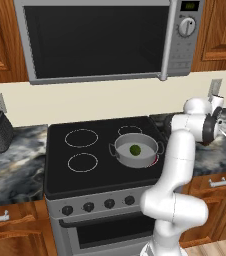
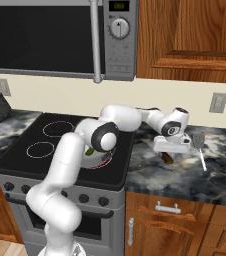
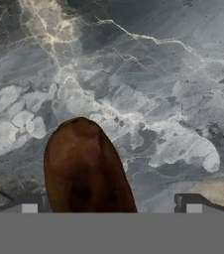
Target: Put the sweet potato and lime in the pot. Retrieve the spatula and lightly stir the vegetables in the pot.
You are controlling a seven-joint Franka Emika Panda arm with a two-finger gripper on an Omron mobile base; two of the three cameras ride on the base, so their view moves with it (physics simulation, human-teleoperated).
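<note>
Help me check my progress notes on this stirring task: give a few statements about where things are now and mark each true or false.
1. The lime lies inside the pot. True.
2. The sweet potato is in the pot too. False: it is over the marble counter, between the gripper tips.
3. The spatula lies on the counter right of the stove. True.
4. The pot sits on the front left burner. False: it sits on the stove's right side.
5. The gripper hangs over the pot. False: it is over the counter.

Sweet potato [image 3: 84,166] — lower end hidden.
</note>
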